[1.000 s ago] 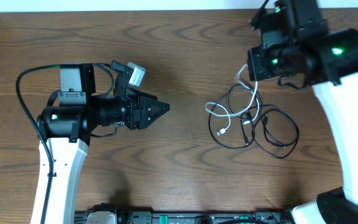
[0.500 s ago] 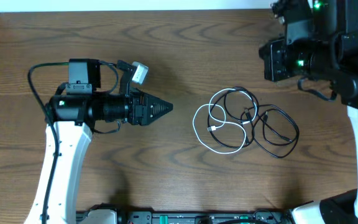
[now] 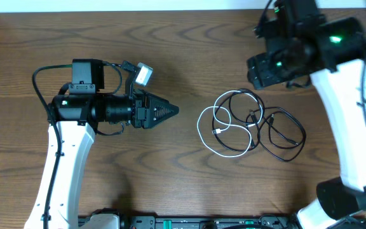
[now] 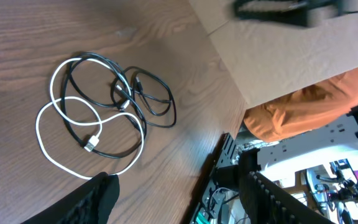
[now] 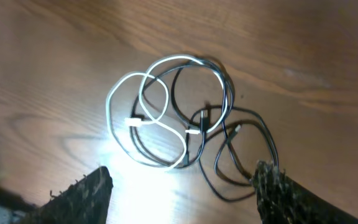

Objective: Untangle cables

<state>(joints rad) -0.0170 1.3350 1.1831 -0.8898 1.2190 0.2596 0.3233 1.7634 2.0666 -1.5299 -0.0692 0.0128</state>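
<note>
A thin white cord [image 3: 200, 130] and thin black cords [image 3: 253, 124] lie looped over one another in a loose tangle on the brown wood-grain surface [image 3: 189, 51], right of centre in the overhead frame. The left end effector [image 3: 170, 111] points at the tangle from the frame's left, well apart from it, its fingers spread wide and empty. The right end effector [image 5: 182, 186] hangs over the tangle's upper edge, fingers likewise spread wide, gripping nothing.

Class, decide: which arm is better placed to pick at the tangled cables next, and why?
Probably the right. The right gripper hangs open over the cables, while the left gripper, also open, points at them from farther off.
</note>
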